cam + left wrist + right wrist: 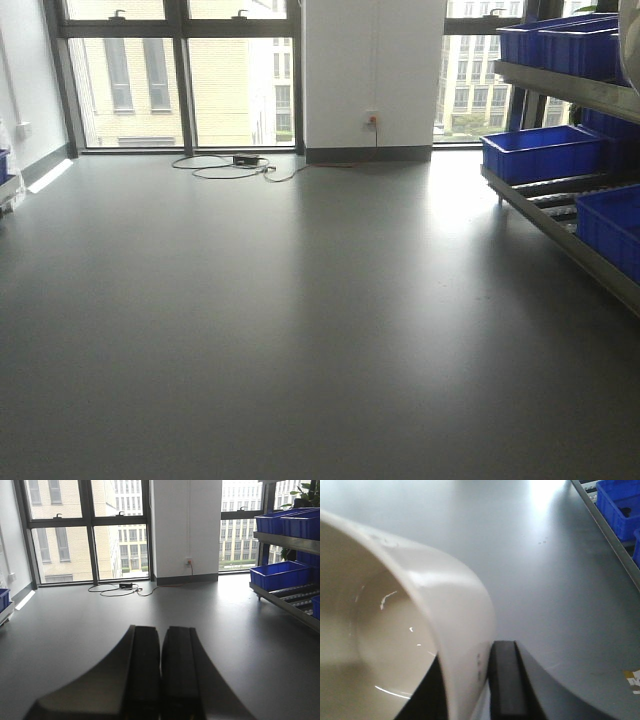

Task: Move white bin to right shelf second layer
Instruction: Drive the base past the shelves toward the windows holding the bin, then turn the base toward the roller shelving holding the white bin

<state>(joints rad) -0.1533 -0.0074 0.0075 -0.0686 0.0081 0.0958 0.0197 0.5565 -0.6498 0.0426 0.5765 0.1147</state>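
Note:
The white bin (420, 615) fills the left of the right wrist view, held above the grey floor. My right gripper (467, 680) is shut on its wall, one finger inside and one finger (507, 680) outside. My left gripper (161, 670) is shut and empty, its two black fingers pressed together over the floor. The right shelf's roller level (565, 200) stands at the right of the front view between blue crates; it also shows in the left wrist view (295, 596). Neither gripper shows in the front view.
Blue crates (540, 152) sit on the rack's roller level and on the level above (555, 45). A cable and black box (245, 162) lie on the floor by the windows. A white wall column (372, 75) stands ahead. Open grey floor (280, 320) lies in front.

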